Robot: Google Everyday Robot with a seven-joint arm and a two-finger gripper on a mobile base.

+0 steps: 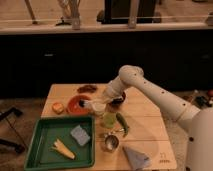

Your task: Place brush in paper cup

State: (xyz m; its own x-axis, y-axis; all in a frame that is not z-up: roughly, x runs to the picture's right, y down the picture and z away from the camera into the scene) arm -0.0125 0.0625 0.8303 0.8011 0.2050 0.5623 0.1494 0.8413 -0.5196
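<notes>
My gripper [103, 98] hangs at the end of the white arm that reaches in from the right, just above the paper cup [99, 108], a short white cup at the table's middle. The gripper is letting go of the brush [89, 103]. The brush lies roughly level, with its pale handle and dark tip pointing left over the rim of the orange bowl [75, 106].
A translucent yellow-green cup [109, 120] stands right in front of the paper cup. A green pepper [122, 125], a small metal cup [110, 143], a grey cloth [135, 156] and a dark bowl [119, 98] are nearby. A green tray [40, 150] at the front left holds a blue sponge and a yellow piece.
</notes>
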